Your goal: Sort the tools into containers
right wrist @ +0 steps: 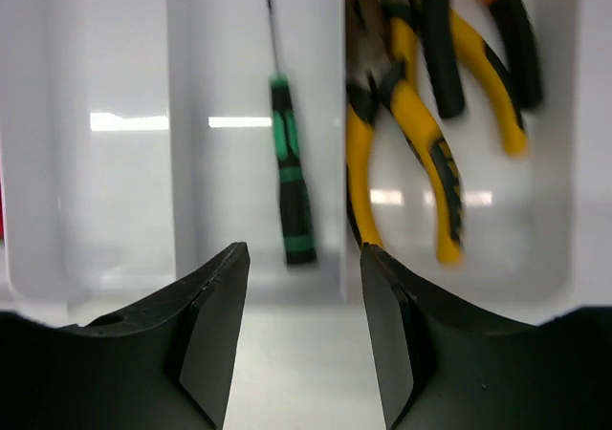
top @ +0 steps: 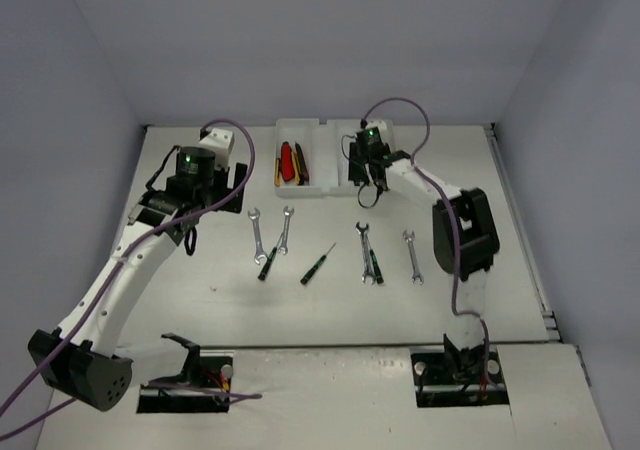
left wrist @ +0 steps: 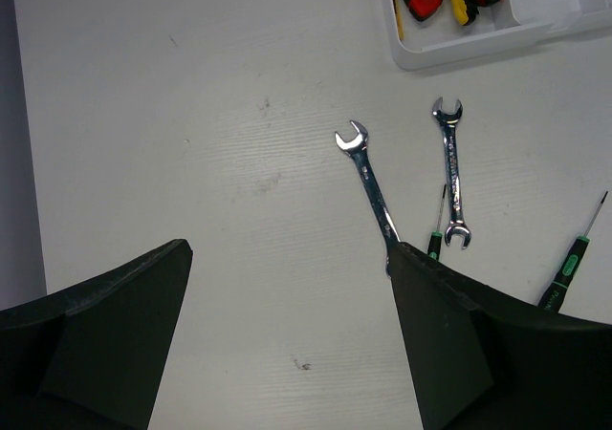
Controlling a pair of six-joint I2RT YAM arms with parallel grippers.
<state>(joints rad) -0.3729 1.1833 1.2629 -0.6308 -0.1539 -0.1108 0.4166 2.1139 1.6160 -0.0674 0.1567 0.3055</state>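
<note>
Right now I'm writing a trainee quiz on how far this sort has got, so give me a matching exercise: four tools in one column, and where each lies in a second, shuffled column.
Tools
1. black-green screwdriver seen by the right wrist camera
2. yellow-handled pliers
3. red cutters
4. silver wrench

Places
A. on the bare table, outside the tray
B. left end of the tray in the overhead view
C. tray slot straight ahead of the right gripper
D. rightmost tray slot in the right wrist view

Pairs: 1-C, 2-D, 3-B, 4-A
</note>
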